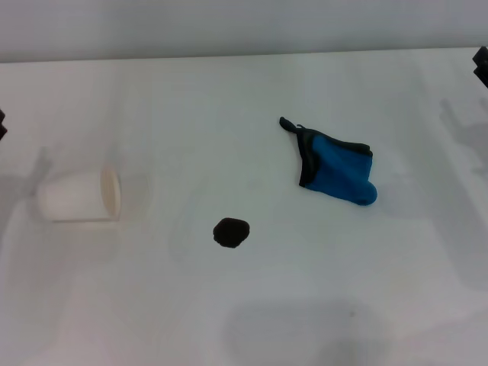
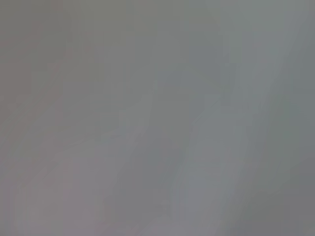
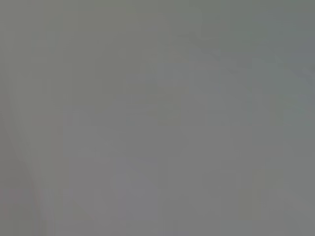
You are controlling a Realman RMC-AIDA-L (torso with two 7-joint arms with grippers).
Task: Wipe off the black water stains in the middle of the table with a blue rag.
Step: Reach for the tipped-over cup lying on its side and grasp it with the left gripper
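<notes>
The black water stain is a small dark blot on the white table, near the middle. The blue rag, folded, with black edging and a thin black loop at its far left corner, lies right of and beyond the stain, apart from it. Only a dark tip of my left gripper shows at the left edge of the head view, and a dark tip of my right gripper at the upper right edge. Both are far from the rag and the stain. The wrist views show only plain grey surface.
A white paper cup lies on its side at the left, its mouth facing right, well left of the stain. The table's far edge runs along the top of the head view.
</notes>
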